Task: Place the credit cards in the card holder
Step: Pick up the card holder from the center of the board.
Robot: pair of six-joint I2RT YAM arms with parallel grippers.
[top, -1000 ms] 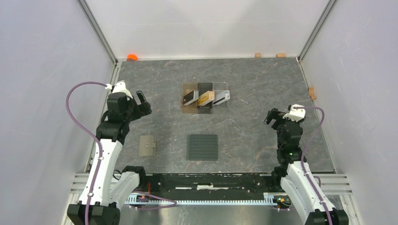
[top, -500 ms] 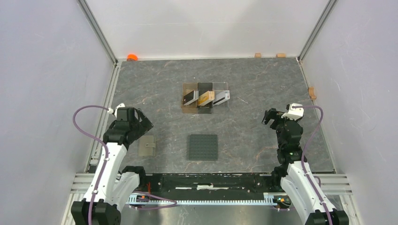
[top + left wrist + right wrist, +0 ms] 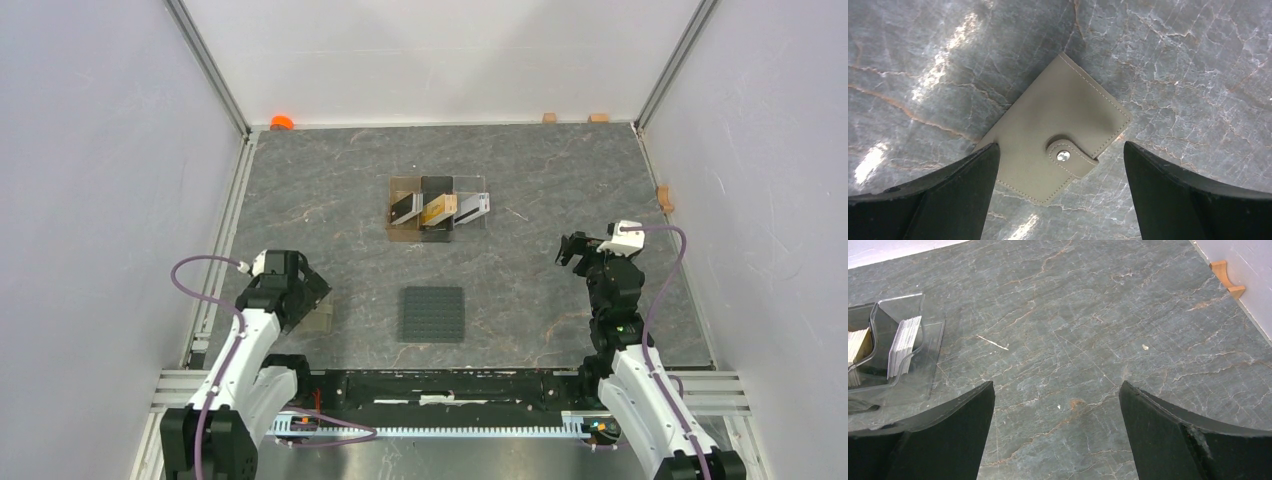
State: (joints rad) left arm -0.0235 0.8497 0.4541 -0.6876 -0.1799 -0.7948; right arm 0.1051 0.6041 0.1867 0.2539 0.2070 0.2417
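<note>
The card holder [image 3: 1058, 127] is a shut olive-taupe wallet with its snap tab [image 3: 1068, 157] fastened, lying flat on the table. My left gripper [image 3: 1059, 147] is open and hovers right over it, one finger on each side. In the top view the left gripper [image 3: 303, 288] partly hides the card holder [image 3: 320, 318]. The credit cards stand in a clear stand [image 3: 478, 223] at mid-table: black [image 3: 405, 208], gold-orange [image 3: 436, 209], white-silver [image 3: 472, 207]. My right gripper [image 3: 576, 247] is open and empty; its wrist view shows the white-silver card [image 3: 903, 347] at the left.
A dark grey studded mat [image 3: 433, 314] lies between the arms. An orange object [image 3: 282, 122] sits at the back left corner. Small wooden blocks lie along the back [image 3: 549, 117] and right [image 3: 664, 197] walls.
My left arm has swung down and toward the near edge, from beside the left wall to just over the card holder. The right arm has hardly moved.
</note>
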